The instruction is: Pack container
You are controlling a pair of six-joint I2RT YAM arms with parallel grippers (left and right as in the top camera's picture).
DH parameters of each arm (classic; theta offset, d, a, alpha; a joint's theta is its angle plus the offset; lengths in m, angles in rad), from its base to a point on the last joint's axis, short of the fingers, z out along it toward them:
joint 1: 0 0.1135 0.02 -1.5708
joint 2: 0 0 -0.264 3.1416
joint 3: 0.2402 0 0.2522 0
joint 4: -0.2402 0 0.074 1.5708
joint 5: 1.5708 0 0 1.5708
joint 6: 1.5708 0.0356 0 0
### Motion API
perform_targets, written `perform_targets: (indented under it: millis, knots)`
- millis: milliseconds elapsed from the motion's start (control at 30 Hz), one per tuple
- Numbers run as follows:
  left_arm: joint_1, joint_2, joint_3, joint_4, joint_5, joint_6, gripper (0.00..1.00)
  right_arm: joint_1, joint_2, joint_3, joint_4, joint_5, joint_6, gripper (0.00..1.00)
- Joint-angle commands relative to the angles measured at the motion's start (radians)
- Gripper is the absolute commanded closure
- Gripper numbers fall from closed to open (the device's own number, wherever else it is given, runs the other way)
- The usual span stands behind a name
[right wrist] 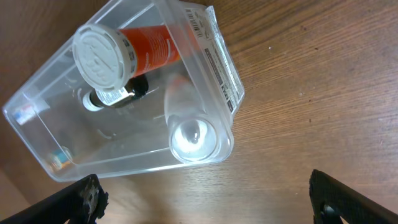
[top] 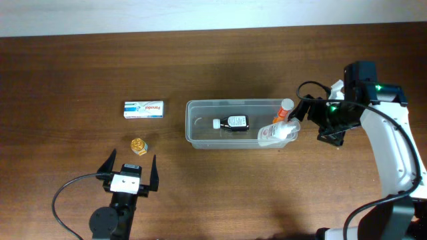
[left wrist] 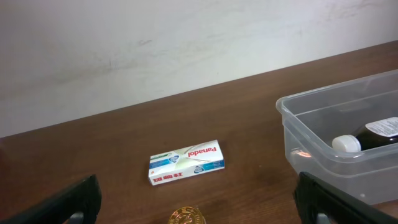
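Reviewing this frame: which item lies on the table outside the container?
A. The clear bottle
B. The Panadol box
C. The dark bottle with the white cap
B: the Panadol box lies flat on the wood to the left of the container, apart from it, in the overhead and left wrist views.
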Motion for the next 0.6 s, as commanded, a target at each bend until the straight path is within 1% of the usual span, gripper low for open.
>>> perform_targets:
  millis: [0, 200, 433, 567]
  knots:
    - [-0.004, -0.005, -0.004, -0.002, 0.014, 0.016, 0.0, 0.001, -0.008, -0.045, 0.019, -0.014, -0.084, 0.02]
    - [-0.004, -0.005, -0.004, -0.002, 0.014, 0.016, 0.01, 0.001, -0.008, -0.117, 0.075, -0.023, -0.179, 0.02]
    - [-0.004, -0.005, -0.004, -0.002, 0.014, 0.016, 0.01, 0.001, -0.008, -0.127, 0.097, -0.031, -0.267, 0.02]
    - [-0.004, -0.005, -0.004, -0.002, 0.014, 0.016, 0.01, 0.001, -0.008, -0.127, 0.112, -0.151, -0.385, 0.01]
